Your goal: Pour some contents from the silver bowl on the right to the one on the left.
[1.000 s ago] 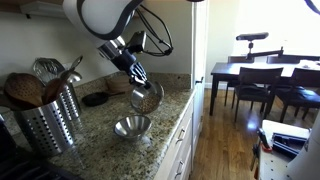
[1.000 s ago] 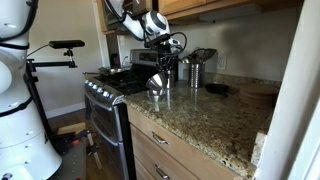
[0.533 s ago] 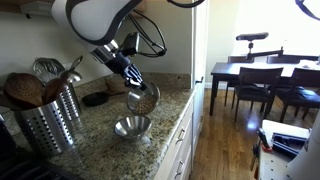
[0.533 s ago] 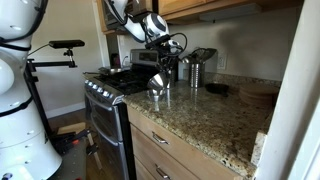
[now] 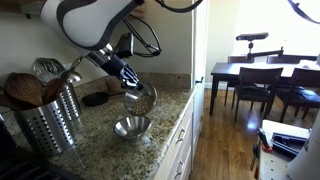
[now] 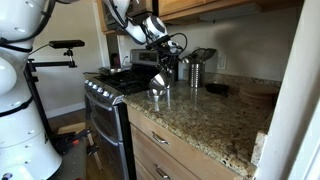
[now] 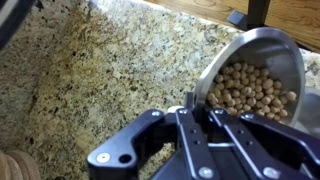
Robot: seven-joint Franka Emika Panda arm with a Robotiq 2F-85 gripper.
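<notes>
My gripper (image 5: 131, 84) is shut on the rim of a silver bowl (image 5: 143, 98) and holds it tilted in the air above the granite counter. In the wrist view the gripper (image 7: 192, 103) pinches the rim of this bowl (image 7: 262, 55), which holds several round tan chickpeas (image 7: 250, 88). A second silver bowl (image 5: 132, 127) sits on the counter right below the held one. In an exterior view the held bowl (image 6: 166, 74) hangs above the resting bowl (image 6: 158, 93) near the stove edge.
A perforated steel utensil holder (image 5: 50, 117) with wooden spoons stands near the resting bowl. A dark dish (image 5: 96, 99) lies at the back. The counter's edge (image 5: 178, 118) drops to drawers. A stove (image 6: 105, 90) and a steel canister (image 6: 196, 72) show too.
The arm has moved a little sideways, and the held bowl has shifted slightly and tilted a little more above the resting bowl. The grip is unchanged.
</notes>
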